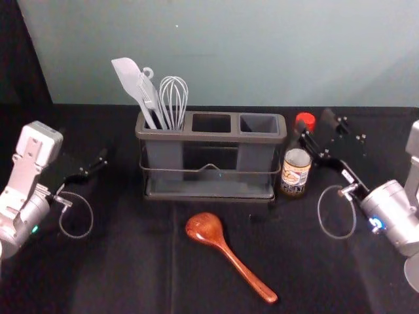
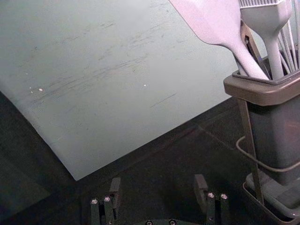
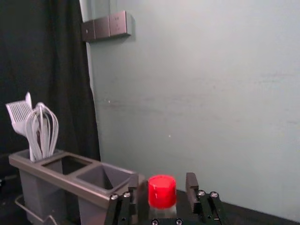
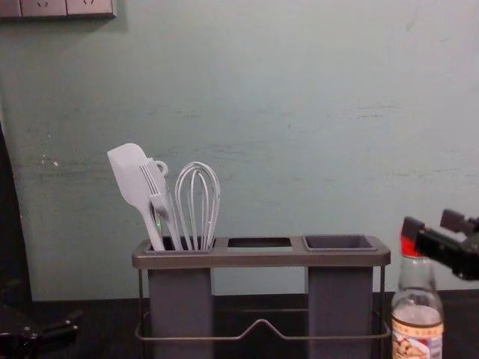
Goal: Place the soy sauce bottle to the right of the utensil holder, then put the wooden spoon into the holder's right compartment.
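Soy sauce bottle (image 1: 296,171): upright on the table (image 1: 118,261), right of centre in the head view, just beside the right end of the utensil holder (image 1: 209,137). Can't tell if they touch. Placement looks good to me, so I read the step as letting go and backing off.

Right gripper (image 3: 163,180) is at the red cap (image 3: 162,192), lower centre of its wrist view. Fingers spread, one on each side, gap visible both sides, nothing pinched. Back out straight along the finger direction, no sideways swing and no wrist roll until both tips are past the cap. Narrow neck, tall glass: a clipped cap probably tips it, maybe into the holder. Don't lift early either, a finger could snag the cap's edge.

Left gripper (image 2: 157,183) idle, at the left of the head view, fingers apart, empty.

Wooden spoon (image 1: 226,249) lies lower centre of the head view, bowl up-left, handle running down-right. Next: right arm, once clear, comes down over the handle, squares up across it, closes near the balance point. Then lift well above the rim, stand it handle-down, centre over the right compartment (image 1: 258,123), lower slowly. Watch the bottle on the way in.
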